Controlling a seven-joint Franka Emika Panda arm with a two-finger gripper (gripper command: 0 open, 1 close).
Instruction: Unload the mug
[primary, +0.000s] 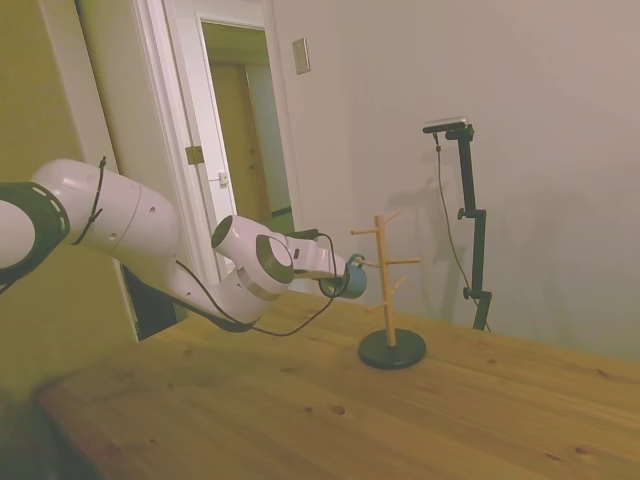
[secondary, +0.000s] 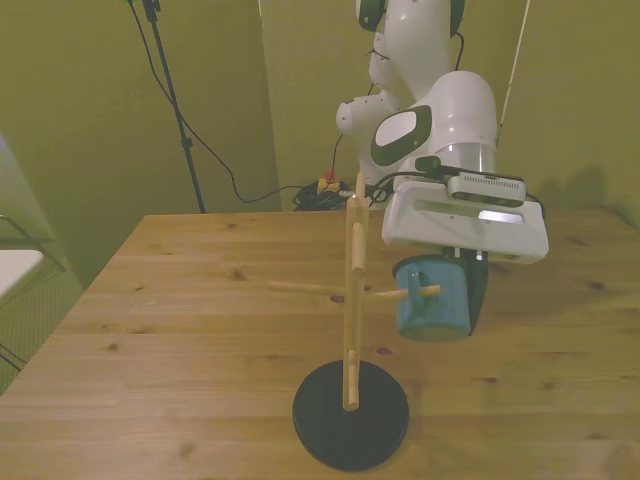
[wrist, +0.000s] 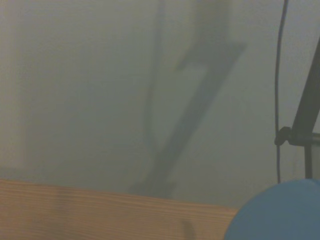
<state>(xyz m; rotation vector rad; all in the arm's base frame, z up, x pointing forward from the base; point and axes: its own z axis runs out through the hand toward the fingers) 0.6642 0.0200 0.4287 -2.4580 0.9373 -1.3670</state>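
The blue-green mug (secondary: 432, 308) hangs in the air at the tip of a peg on the front view's right side of the wooden peg rack (secondary: 353, 300). That peg's end shows in front of the mug's wall; I cannot tell whether it still passes through the handle. My gripper (secondary: 447, 288) reaches down from the white hand and is shut on the mug, with one dark finger along its right side. In the side view the mug (primary: 354, 283) sits just left of the rack (primary: 384, 285). The wrist view catches only a blurred blue edge of the mug (wrist: 280, 212).
The rack stands on a round black base (secondary: 350, 415) near the front of the wooden table (secondary: 180, 330). Bare pegs stick out at other heights on both sides of the post. A wall and an open doorway (primary: 245, 130) lie behind the arm.
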